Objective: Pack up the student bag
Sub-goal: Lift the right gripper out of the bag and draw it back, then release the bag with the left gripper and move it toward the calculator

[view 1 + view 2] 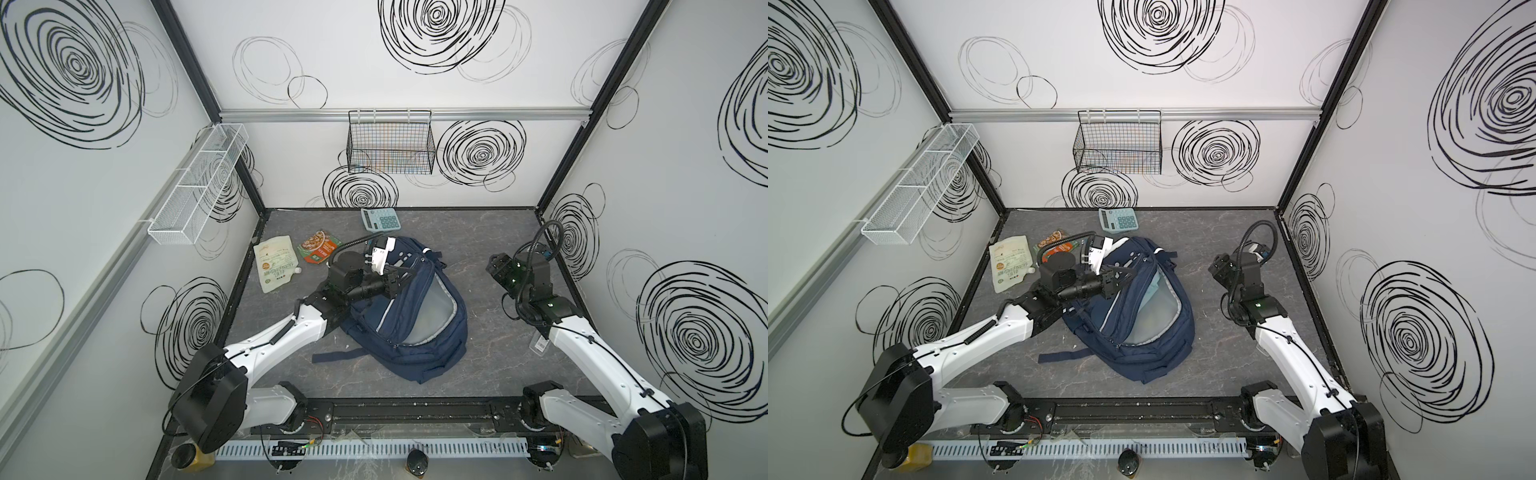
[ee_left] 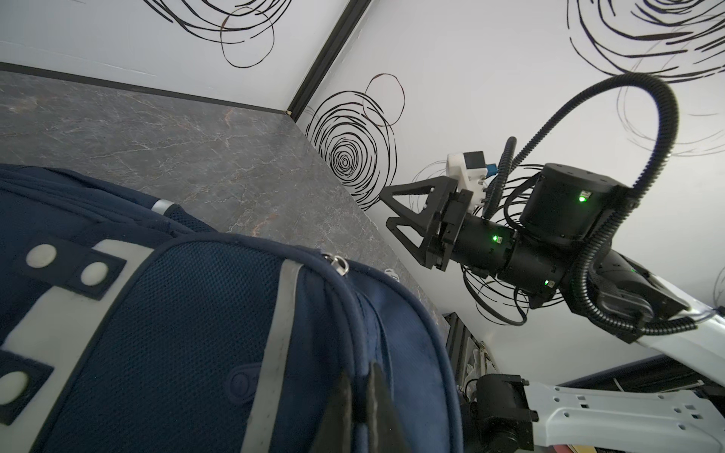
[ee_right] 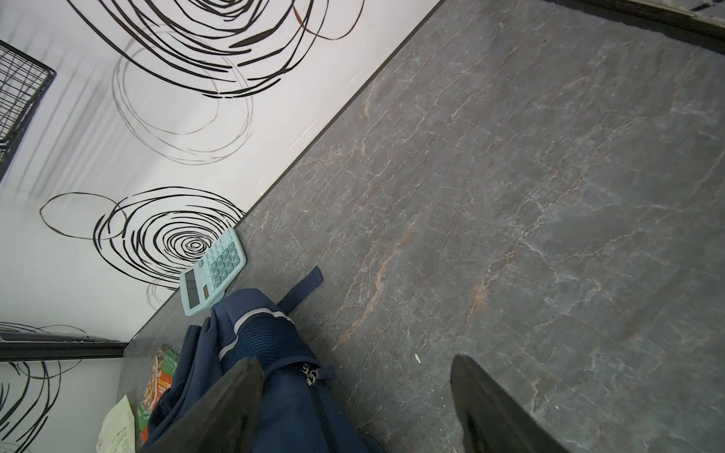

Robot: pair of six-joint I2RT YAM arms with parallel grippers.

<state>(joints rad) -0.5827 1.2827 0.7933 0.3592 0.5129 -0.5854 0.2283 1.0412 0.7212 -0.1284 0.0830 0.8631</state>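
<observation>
At top flap of student bag [image 1: 428, 353]: left gripper [image 2: 359, 376] fingers pressed together, fabric pinch unclear. Right gripper [image 3: 357, 362] spread wide above table [image 1: 498, 353]. Bag mid-table, main zip open. White pouch [image 1: 276, 264] print unreadable; face patch [image 2: 51, 313] cut off.

A light blue calculator [image 1: 380, 219] lies flat at the far edge of the grey marbled table [image 1: 498, 232], close to the back wall. At the far left, a white spouted pouch [image 1: 276, 264] lies just beside an orange and green food packet [image 1: 319, 246]. A black wire basket [image 1: 390, 145] hangs on the back wall, and a white mesh rack [image 1: 199, 183] on the left wall.
</observation>
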